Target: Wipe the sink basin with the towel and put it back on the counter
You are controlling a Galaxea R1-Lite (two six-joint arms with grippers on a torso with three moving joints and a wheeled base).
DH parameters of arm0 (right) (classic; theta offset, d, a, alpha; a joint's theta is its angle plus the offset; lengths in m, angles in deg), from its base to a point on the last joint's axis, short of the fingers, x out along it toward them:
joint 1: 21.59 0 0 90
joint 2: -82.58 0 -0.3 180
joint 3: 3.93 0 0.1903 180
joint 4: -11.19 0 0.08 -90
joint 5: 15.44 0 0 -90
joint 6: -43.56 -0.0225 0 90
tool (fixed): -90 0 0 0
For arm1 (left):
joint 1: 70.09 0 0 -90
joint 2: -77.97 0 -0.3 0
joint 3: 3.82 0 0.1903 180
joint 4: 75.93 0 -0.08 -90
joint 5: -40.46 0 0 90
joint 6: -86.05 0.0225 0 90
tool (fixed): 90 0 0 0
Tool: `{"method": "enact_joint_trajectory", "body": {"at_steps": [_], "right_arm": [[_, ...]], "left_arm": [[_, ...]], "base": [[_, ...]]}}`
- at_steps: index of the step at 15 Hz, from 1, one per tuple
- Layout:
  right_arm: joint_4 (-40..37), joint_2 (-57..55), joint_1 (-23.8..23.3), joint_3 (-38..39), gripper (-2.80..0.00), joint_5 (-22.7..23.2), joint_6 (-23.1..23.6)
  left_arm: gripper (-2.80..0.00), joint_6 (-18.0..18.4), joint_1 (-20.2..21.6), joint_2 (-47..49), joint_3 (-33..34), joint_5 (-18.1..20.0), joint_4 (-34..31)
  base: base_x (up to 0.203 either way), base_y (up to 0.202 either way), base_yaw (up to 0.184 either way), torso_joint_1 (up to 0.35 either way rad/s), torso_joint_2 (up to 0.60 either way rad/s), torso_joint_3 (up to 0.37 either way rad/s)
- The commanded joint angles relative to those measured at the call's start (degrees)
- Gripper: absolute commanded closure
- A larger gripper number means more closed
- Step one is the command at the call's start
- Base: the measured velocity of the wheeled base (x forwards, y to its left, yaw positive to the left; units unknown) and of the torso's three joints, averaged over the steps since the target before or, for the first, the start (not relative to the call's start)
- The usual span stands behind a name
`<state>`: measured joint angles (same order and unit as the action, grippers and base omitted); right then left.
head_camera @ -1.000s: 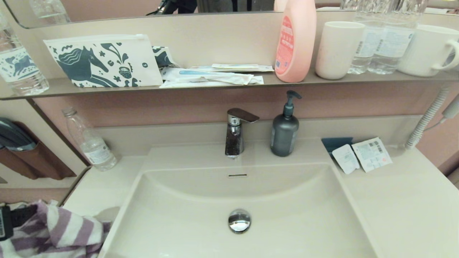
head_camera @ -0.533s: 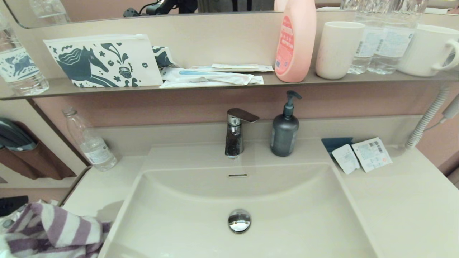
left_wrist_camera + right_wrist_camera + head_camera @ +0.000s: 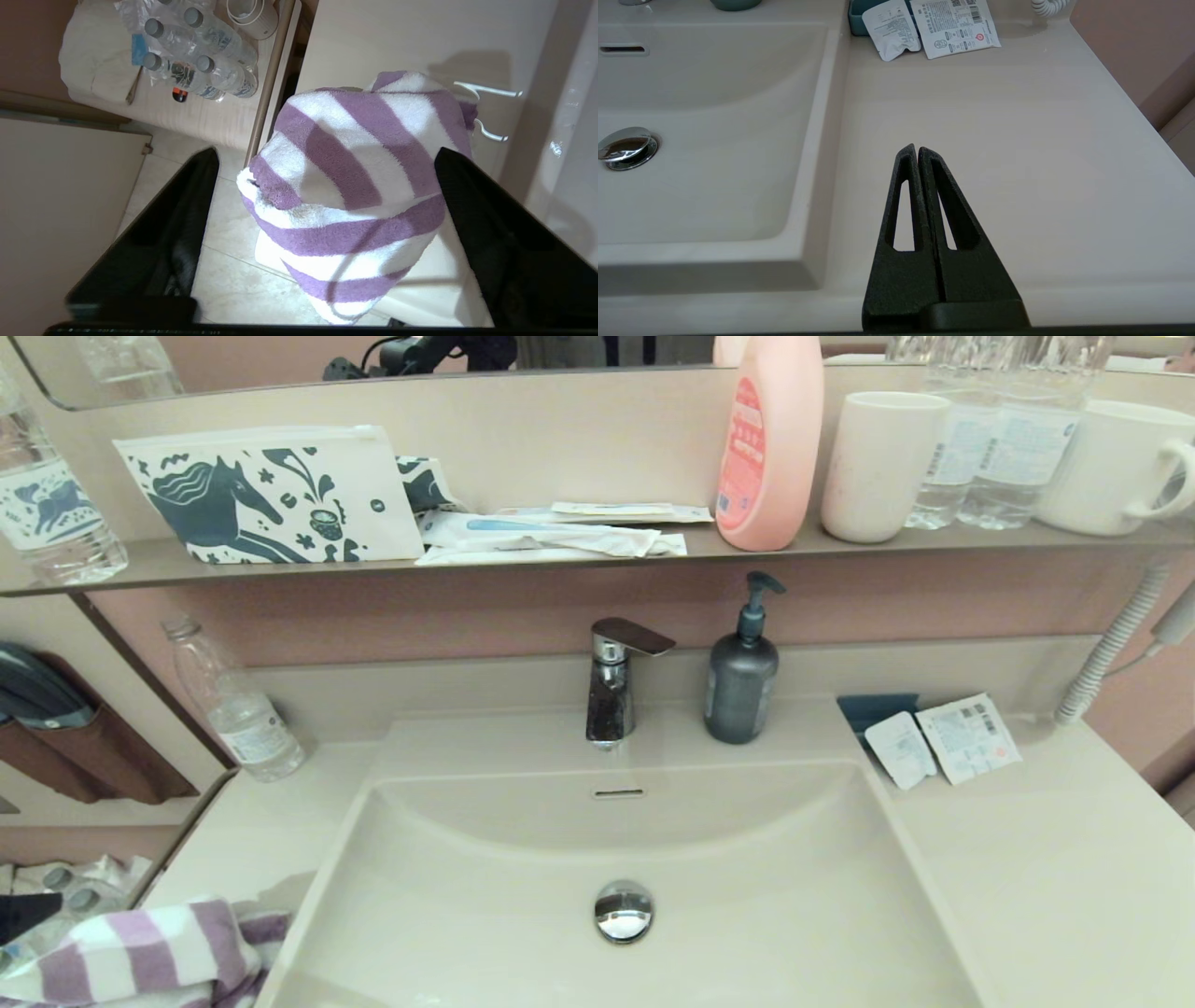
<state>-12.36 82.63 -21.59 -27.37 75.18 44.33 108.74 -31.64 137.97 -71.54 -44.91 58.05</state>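
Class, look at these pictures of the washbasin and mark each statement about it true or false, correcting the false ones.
1. The towel lies inside the sink basin. False: it lies heaped on the counter at the corner to the basin's left.
2. The left pincer is open, with the towel between its two fingers but not clamped. True.
3. The right pincer is open. False: its fingers are shut together, over the counter right of the basin.
4. The drain plug sits in the basin's floor. True.
5. The soap dispenser stands left of the tap. False: it stands on the right.
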Motion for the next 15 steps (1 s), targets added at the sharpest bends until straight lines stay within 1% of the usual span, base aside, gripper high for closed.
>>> {"method": "enact_joint_trajectory", "body": {"at_steps": [1,2,3,5,6,7,8,9,10,11,13,14,15], "right_arm": [[0.0,0.0,0.0,0.0,0.0,0.0,0.0],[0.0,0.0,0.0,0.0,0.0,0.0,0.0],[0.0,0.0,0.0,0.0,0.0,0.0,0.0],[0.0,0.0,0.0,0.0,0.0,0.1,0.0],[0.0,0.0,0.0,0.1,0.0,0.0,0.0],[0.0,0.0,0.0,0.0,0.0,0.0,0.0],[0.0,0.0,0.0,0.0,0.0,0.1,0.0],[0.0,0.0,0.0,0.0,0.0,0.0,0.0],[0.0,0.0,0.0,0.0,0.0,0.0,0.0],[0.0,0.0,0.0,0.0,0.0,0.0,0.0],[0.0,0.0,0.0,0.0,0.0,0.1,0.0],[0.0,0.0,0.0,0.0,0.0,0.0,0.0],[0.0,0.0,0.0,0.0,0.0,0.1,0.0]], "left_arm": [[0.0,-0.1,0.0,-0.5,0.2,0.6,-0.1],[0.0,-0.3,0.0,-1.0,0.4,1.9,0.0],[0.0,-0.5,0.0,-1.4,0.7,4.6,0.0],[0.0,-2.1,-0.2,-2.2,2.2,9.2,0.1],[0.0,-2.5,-1.1,-2.4,3.5,11.0,0.4],[0.0,-3.3,-2.9,-2.7,4.9,12.0,1.6],[0.0,-5.2,-5.7,-3.1,6.4,12.3,4.0],[0.0,-7.7,-9.5,-4.2,7.9,11.9,7.8],[0.0,-9.9,-13.1,-5.7,8.9,10.4,10.6],[0.0,-12.1,-17.5,-7.2,9.4,7.3,12.0],[0.0,-17.4,-27.4,-9.5,10.5,2.8,13.3],[0.0,-19.9,-31.8,-11.2,11.2,-0.5,13.7],[0.0,-22.1,-34.7,-14.0,12.0,-4.9,13.9]], "base": [[0.0,0.0,0.0,0.0,0.0,0.0],[0.0,0.0,0.0,0.0,0.0,0.0],[0.0,0.0,0.0,0.0,0.0,0.0],[0.0,0.0,0.0,0.0,0.0,0.0],[0.0,0.0,0.0,0.0,0.0,0.0],[0.0,0.0,0.0,0.0,0.0,0.0],[0.0,0.0,0.0,0.0,0.0,0.0],[0.0,0.0,0.0,0.0,0.0,0.0],[0.0,0.0,0.0,0.0,0.0,0.0],[0.0,0.0,0.0,0.0,0.0,0.0],[0.0,0.0,0.0,0.0,0.0,0.0],[0.0,0.0,0.0,0.0,0.0,0.0],[0.0,0.0,0.0,0.0,0.0,0.0]]}}
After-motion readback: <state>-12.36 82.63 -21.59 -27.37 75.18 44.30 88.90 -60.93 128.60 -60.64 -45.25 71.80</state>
